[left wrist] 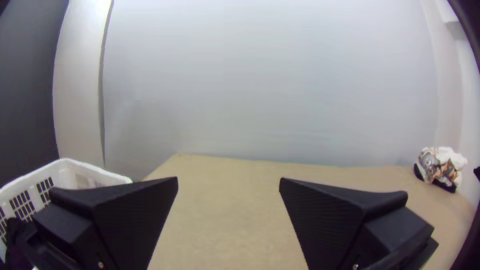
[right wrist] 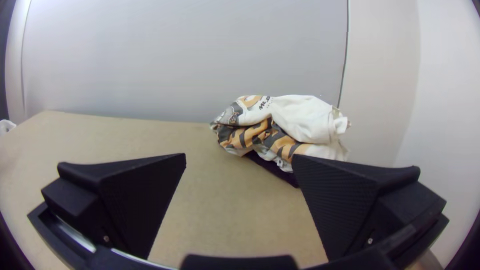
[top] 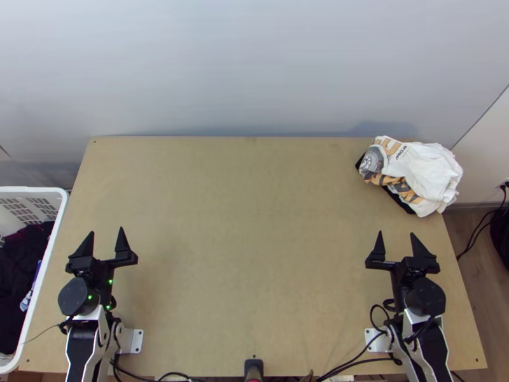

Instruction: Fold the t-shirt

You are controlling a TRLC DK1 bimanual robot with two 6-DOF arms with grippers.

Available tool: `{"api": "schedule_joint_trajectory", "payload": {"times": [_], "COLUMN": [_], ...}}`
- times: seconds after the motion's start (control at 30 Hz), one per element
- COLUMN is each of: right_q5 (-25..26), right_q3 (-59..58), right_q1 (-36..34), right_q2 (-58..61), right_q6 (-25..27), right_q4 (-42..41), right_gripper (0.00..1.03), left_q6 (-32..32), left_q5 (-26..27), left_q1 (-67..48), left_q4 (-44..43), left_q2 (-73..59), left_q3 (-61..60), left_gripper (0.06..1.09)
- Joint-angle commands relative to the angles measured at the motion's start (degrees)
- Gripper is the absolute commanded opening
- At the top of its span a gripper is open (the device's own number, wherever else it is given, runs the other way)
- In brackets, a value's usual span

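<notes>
At the far right corner of the table [top: 254, 223], I have the white T-shirt [top: 432, 169] in a bunched heap, its orange and grey print showing on the side towards the table's middle. It lies on something dark [top: 402, 201] that pokes out from under its left and near sides.

Near the near right corner, I see my right gripper [top: 396, 233] wide open, its two black fingers apart and pointing towards the far edge. The right wrist view gives me bare table top between them and the shirt beyond; from above, the tips are well apart from the cloth.

Near the left edge, towards the near left corner, my left gripper [top: 105, 230] is also wide open, pointing to the far edge. The left wrist view has bare wood between its fingers. Just beside that edge is a white basket [top: 38, 190] with dark clothes [top: 22, 254] in it.
</notes>
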State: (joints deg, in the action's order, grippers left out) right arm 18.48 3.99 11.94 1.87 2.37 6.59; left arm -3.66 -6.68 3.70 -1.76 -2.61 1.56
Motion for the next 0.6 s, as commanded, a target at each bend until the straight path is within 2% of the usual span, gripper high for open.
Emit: {"api": "schedule_joint_trajectory", "payload": {"times": [0.0, 0.57], "right_q5": [0.0, 0.0], "right_q3": [-0.9, -0.9], "right_q1": [-0.8, -0.8], "right_q2": [-2.0, -2.0], "right_q6": [-0.3, -0.3], "right_q4": [0.3, 0.3], "right_gripper": [0.99, 0.99], "left_q6": [14.1, 14.0], "left_q5": [0.4, 0.4], "left_q1": [1.6, 1.3], "left_q4": [0.7, 0.8], "left_q2": [2.7, 2.7], "left_q3": [-1.5, -1.5], "left_gripper": [1.04, 1.04]}}
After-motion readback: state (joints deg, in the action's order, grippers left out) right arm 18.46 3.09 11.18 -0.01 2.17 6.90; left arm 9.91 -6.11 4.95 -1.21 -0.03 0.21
